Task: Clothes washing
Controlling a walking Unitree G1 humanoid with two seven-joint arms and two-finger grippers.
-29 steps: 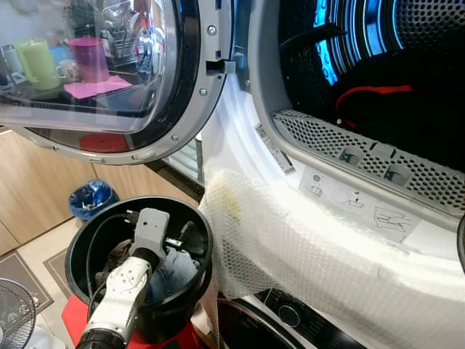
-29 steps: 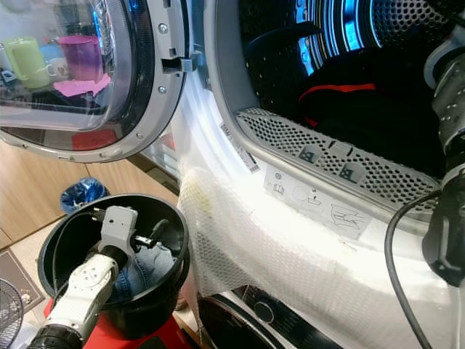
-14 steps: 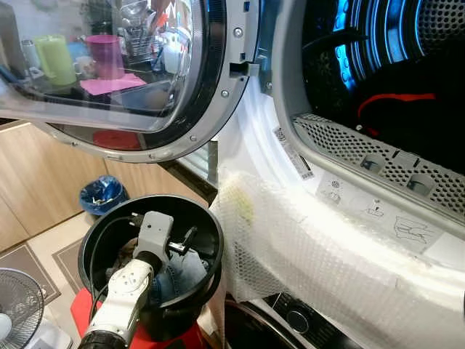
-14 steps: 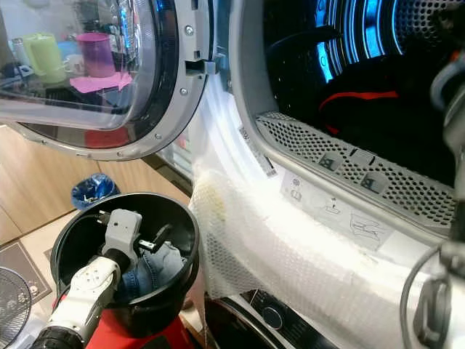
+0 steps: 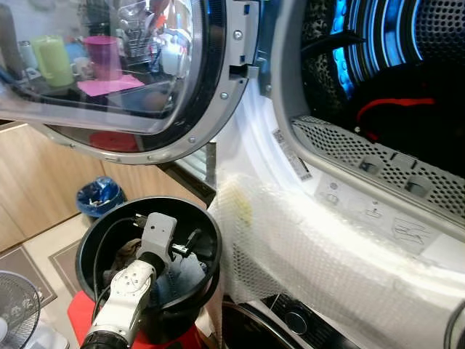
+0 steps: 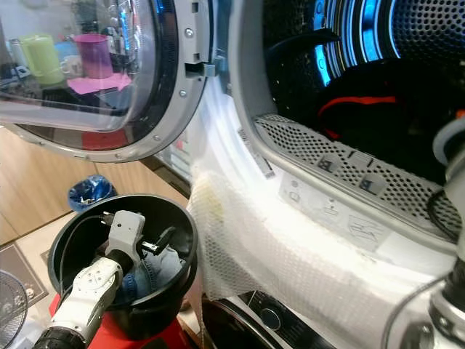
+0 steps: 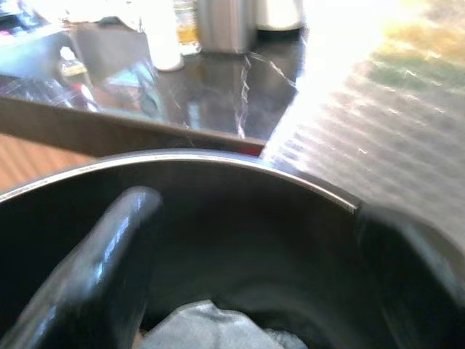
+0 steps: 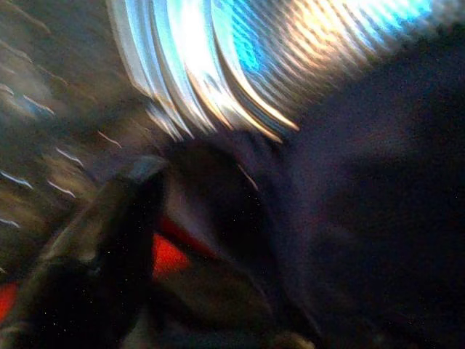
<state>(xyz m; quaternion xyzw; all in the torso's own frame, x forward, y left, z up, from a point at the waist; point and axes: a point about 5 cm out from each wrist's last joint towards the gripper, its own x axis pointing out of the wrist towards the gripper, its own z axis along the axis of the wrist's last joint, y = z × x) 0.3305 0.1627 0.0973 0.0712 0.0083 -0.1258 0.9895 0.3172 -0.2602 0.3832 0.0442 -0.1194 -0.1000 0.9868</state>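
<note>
My left gripper [image 5: 190, 242] sits in the black bucket [image 5: 102, 225], lower left, fingers parted over crumpled blue denim [image 5: 178, 270]; right fingers' state I cannot tell.

The left end effector [image 5: 190, 242] is nearly level with fingers spread, while the right arm [image 6: 450, 240] reaches forward.

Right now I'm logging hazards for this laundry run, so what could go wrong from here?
The left gripper sits open inside the black bucket over the denim; a shallow grasp may drop it. The bucket stands close under the bubble wrap draped over the machine's front, so lifted cloth might snag it. The dark clothes with red trim lie in the drum, where the right wrist view shows that gripper close to them; it could tangle.
</note>
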